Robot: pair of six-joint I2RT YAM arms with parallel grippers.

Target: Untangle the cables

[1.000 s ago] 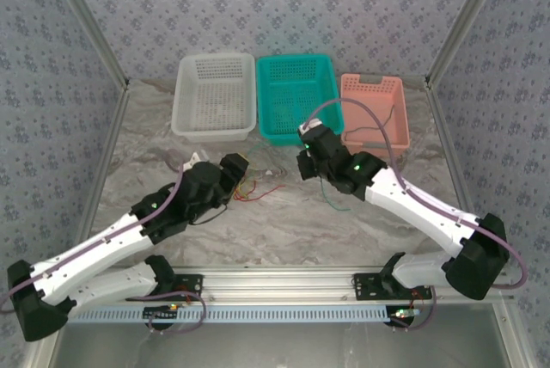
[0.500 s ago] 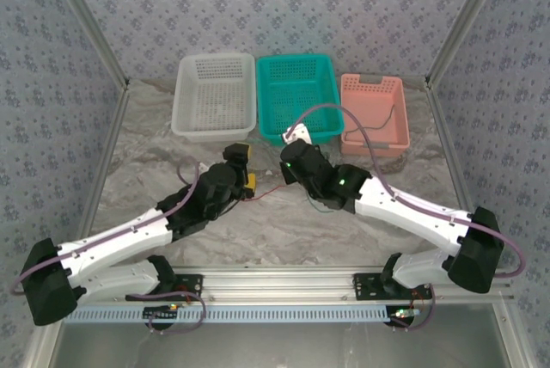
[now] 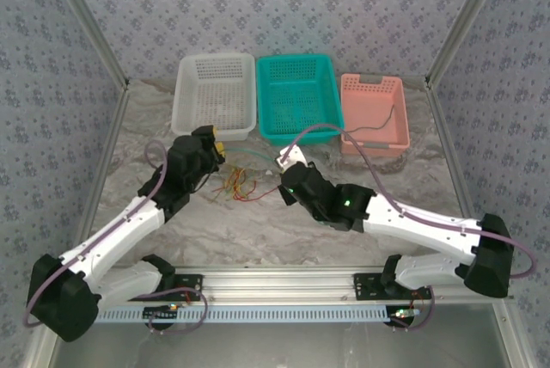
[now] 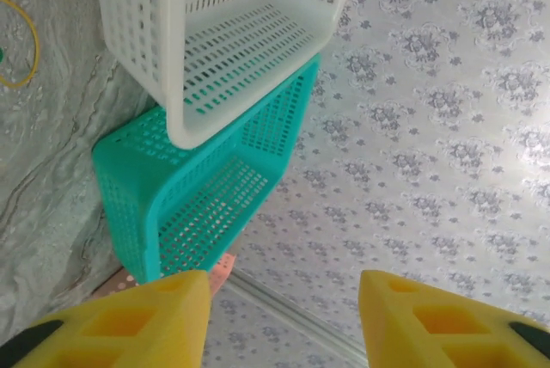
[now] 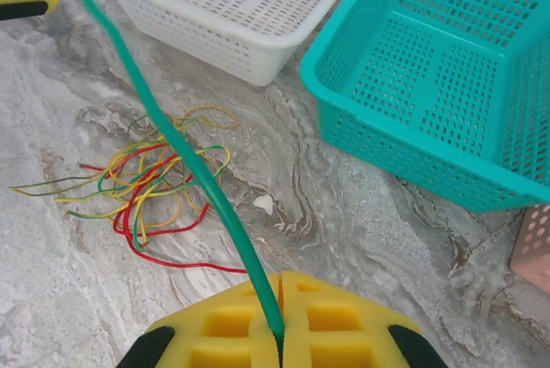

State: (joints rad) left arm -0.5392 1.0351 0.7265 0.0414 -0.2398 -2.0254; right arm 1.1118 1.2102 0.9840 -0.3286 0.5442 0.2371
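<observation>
Grey marbled tabletop [image 3: 258,230] is carrying a loose tangle of thin yellow, green and red wires [image 5: 155,187], which is lying in front of the baskets, between the two arms. One long green wire [image 5: 185,157] is curving loosely above the tangle and ending in the right pincer [image 5: 279,334], whose yellow pads are pressing together on it. The left pincer [image 4: 284,316] is hovering near the tangle, on its left, with its jaws standing apart and nothing between them. Behind, a white perforated plastic basket [image 3: 215,93], a teal plastic basket [image 3: 296,97] and a pink plastic basket [image 3: 371,114] are sitting side by side along the far edge.
</observation>
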